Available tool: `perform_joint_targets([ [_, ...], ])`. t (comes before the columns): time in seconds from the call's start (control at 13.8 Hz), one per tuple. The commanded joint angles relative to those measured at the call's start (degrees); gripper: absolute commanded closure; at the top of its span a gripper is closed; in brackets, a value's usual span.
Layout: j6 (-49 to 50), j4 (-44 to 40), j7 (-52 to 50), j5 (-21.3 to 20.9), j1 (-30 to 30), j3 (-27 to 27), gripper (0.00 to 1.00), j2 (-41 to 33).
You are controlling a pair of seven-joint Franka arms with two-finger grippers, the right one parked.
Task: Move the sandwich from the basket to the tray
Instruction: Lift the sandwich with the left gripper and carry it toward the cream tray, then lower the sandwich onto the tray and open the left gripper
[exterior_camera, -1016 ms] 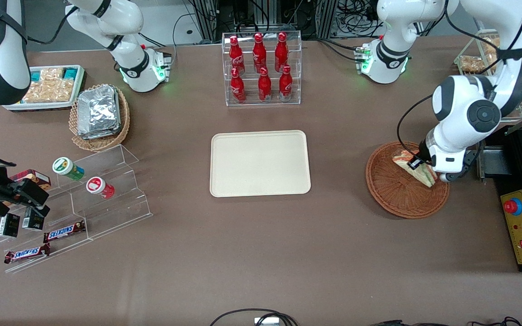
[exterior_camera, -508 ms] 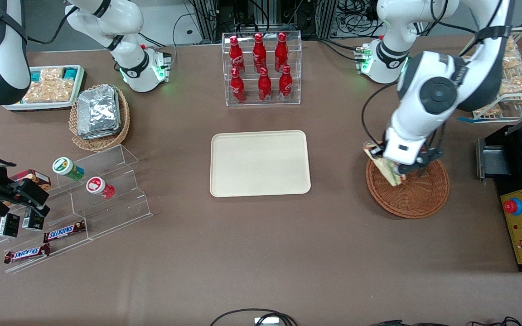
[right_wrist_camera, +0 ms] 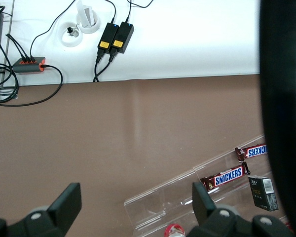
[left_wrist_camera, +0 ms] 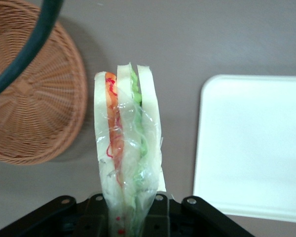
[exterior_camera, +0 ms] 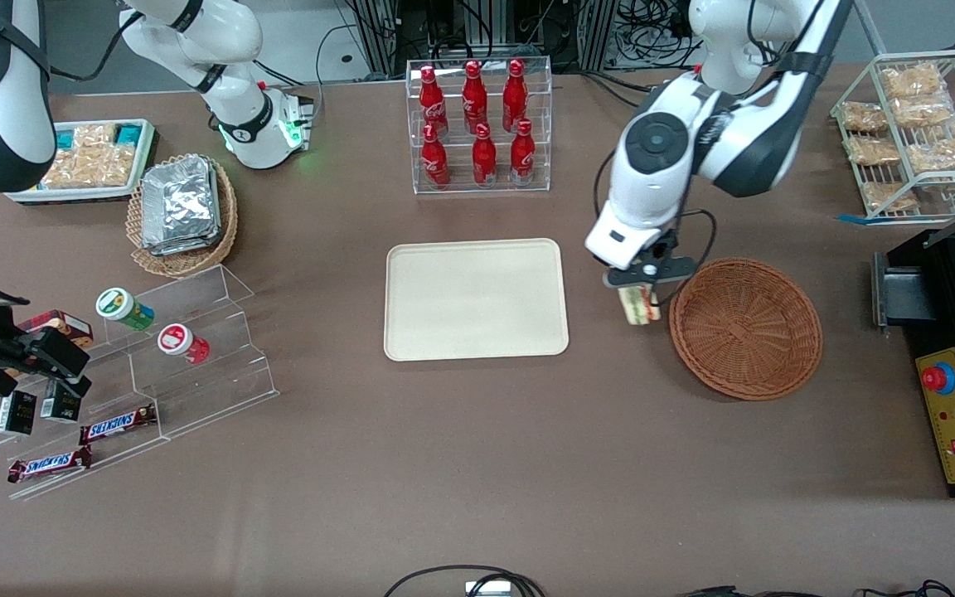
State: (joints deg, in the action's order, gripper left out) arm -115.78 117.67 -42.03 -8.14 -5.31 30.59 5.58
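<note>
Status: transfer stage, sandwich (exterior_camera: 640, 305) lifted clear of basket (exterior_camera: 745, 328) and held above bare table, between basket and tray (exterior_camera: 476, 299). Not yet over tray.

Gripper (exterior_camera: 642, 292): clenched on sandwich, gripping wedge at 1 end so that the rest hangs free below. In wrist view, sandwich (left_wrist_camera: 127, 158) hangs edge-on from gripper (left_wrist_camera: 130, 217), 3 bread slices visible with 1 orange-red layer and 1 green layer between, all inside clear wrap. Basket (left_wrist_camera: 29, 94) on one side of it in that view, tray (left_wrist_camera: 256, 148) on the other.

Basket: no contents visible. Tray: nothing on it.

Handling, as judged:
- Light. No sag at arm expected.
- Soft. Bread compresses under finger pressure; hard clamping likely to crush slices and squeeze out filling.
- Wrap smooth and loose, probably slippery; risk of film sliding against bread, or of wedge rotating in grip during fast moves.
- Best hold: across flat bread faces near thick end, fingers pressing slices together, not along layered cut edge.
- Present hold appears to match this, though exact finger contact hidden by wrap and gripper body.

Next move, as judged: carry toward parked arm's end until fully over tray, lower until hanging end nears tray surface, then release. Dropping from height likely to tip wedge onto flat face; acceptable, provided landing stays inside rim.
</note>
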Motion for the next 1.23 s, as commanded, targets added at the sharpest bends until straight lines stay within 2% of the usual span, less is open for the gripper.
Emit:
perform_joint_targets([
  [0.0,-1.4,-1.6,0.3,-1.1,-4.4,-0.2,0.84,2.2],
  [0.22,-3.8,-1.8,-1.6,-1.9,-9.7,-0.2,0.82,5.7],
  [0.51,-8.1,-3.0,-7.4,-7.5,-13.8,-0.2,0.82,12.7],
  [0.65,-8.2,-5.2,-10.1,-9.4,-15.6,-0.2,0.73,16.6],
  [0.87,-9.0,-6.3,-11.5,-12.4,-16.1,-0.2,0.72,20.1],
  [1.16,-12.2,-6.3,-11.7,-13.7,-16.2,-0.2,0.71,23.6],
])
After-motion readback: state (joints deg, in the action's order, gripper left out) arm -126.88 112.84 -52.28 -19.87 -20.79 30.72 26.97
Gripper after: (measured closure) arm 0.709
